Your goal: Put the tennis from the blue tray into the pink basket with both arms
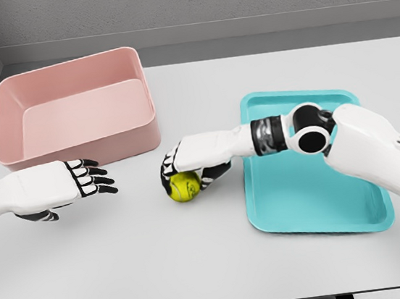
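Here, right hand [191, 166] clasps the tennis ball [184, 186] (over the table); left hand [59, 187] waits, fingers spread.

White table [200, 266] carries pink basket [47, 150], blue tray [312, 227].

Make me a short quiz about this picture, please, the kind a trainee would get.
1. True or false: the tennis ball lies in the blue tray.
2. Which hand grasps the ball? A) left hand B) right hand C) neither
3. Fill in: the pink basket holds ____.

Key
1. False. The ball is over the white table, left of the tray, between tray and basket.
2. B. The right hand curls over the ball; the left hand hangs open, apart from it, in front of the basket.
3. Nothing; its inside shows bare.
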